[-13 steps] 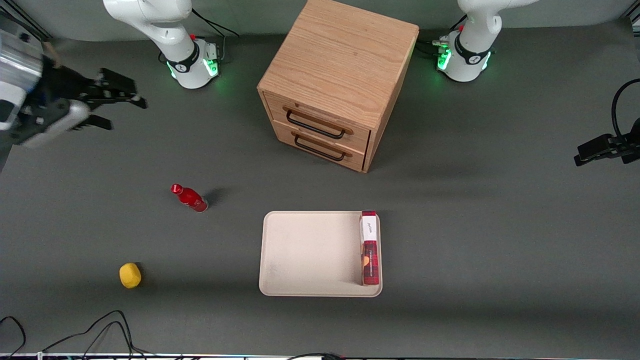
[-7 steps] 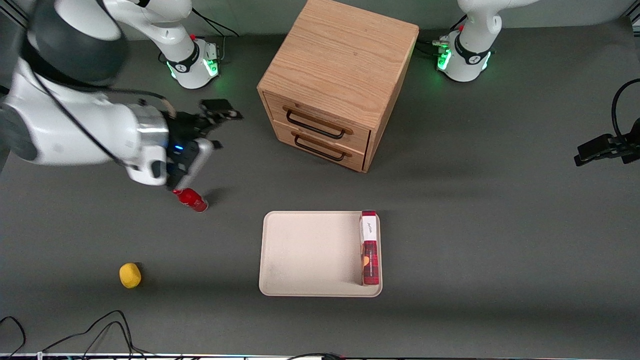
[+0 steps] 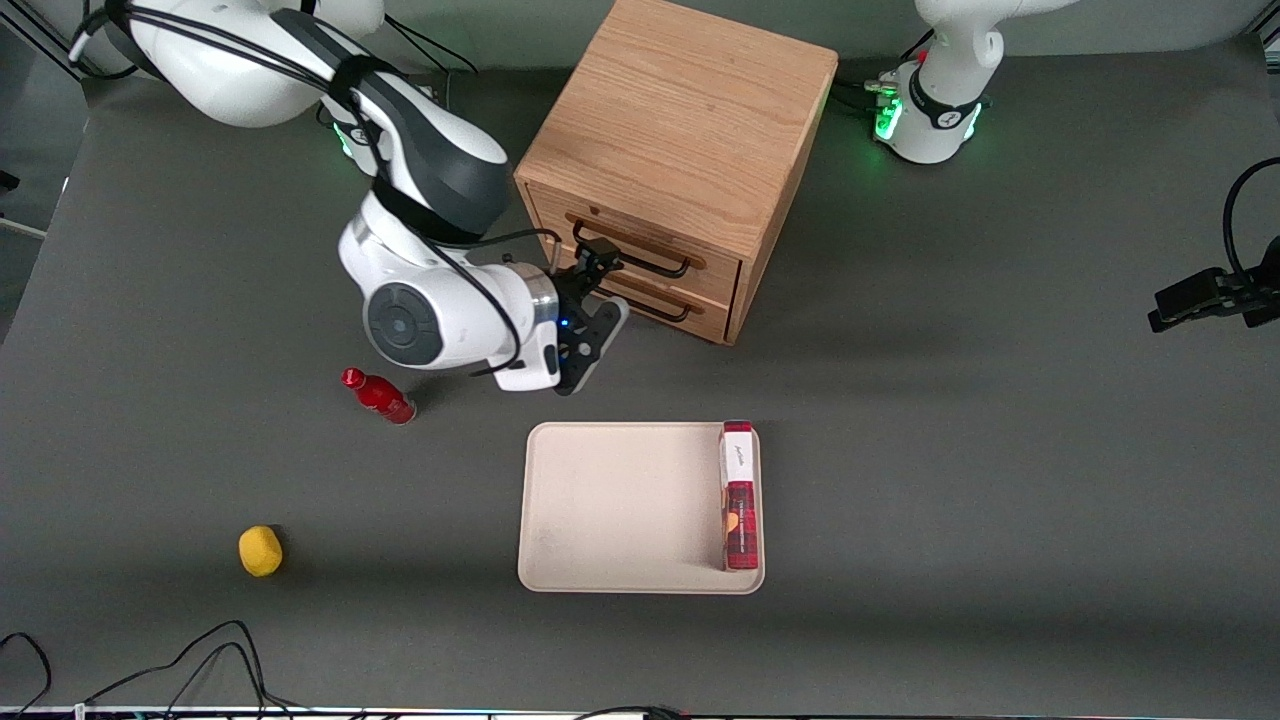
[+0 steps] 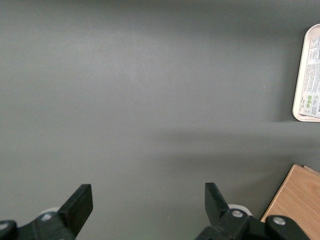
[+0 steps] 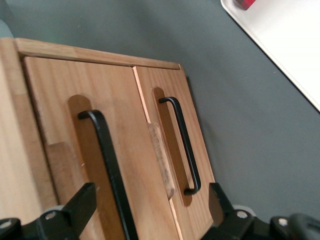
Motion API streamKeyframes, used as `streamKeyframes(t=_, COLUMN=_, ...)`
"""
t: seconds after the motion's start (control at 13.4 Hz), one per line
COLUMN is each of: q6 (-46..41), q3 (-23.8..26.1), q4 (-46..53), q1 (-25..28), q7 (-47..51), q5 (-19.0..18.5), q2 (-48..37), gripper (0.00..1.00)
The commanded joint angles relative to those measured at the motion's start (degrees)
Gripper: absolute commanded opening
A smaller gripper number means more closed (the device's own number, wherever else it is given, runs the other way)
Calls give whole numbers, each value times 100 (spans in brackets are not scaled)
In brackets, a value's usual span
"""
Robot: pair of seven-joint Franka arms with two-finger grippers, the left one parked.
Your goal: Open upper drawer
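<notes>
The light oak cabinet [image 3: 690, 110] stands at the back middle of the table. Its upper drawer [image 3: 640, 228] is shut, with a black wire handle [image 3: 640, 255]; the lower drawer [image 3: 655, 297] beneath it is also shut. My gripper [image 3: 604, 284] is open and empty, close in front of the drawer fronts near the handle ends toward the working arm's end. In the right wrist view the upper drawer [image 5: 60, 115] and its handle [image 5: 106, 155] lie just inside one finger [image 5: 82, 204]; the lower drawer's handle [image 5: 183, 145] lies inside the other finger [image 5: 218, 199]. The gripper [image 5: 150, 196] touches nothing.
A red bottle [image 3: 380, 396] lies on the table near my arm, nearer the camera. A yellow ball-like object [image 3: 260, 550] sits nearer still. A beige tray [image 3: 620, 500] holds a red box [image 3: 739, 495] on edge. Cables [image 3: 200, 660] lie at the front edge.
My arm has swung in from the working arm's end of the table to the cabinet. The gripper now sits in front of the drawers. The drawers have not moved.
</notes>
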Motion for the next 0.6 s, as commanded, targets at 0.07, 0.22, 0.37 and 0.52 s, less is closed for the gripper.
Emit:
streamKeyframes(t=0.07, q6=211, q3=176, q4=-405, q1=-48, q7=-31, q5=-169, q2=-108, gripper=100)
streamKeyframes(t=0.22, q6=299, q3=228, q4=-529, q1=-48, q7=-22, q5=-196, q2=-126, gripper=100)
streamKeyframes(t=0.37, q6=404, q3=299, q4=-722, q1=-57, q7=-14, q5=-196, q2=-187, gripper=100)
streamKeyframes(t=0.52, q6=545, q3=308, q4=-933, q1=-57, q7=-14, q5=-196, q2=-292, gripper=100)
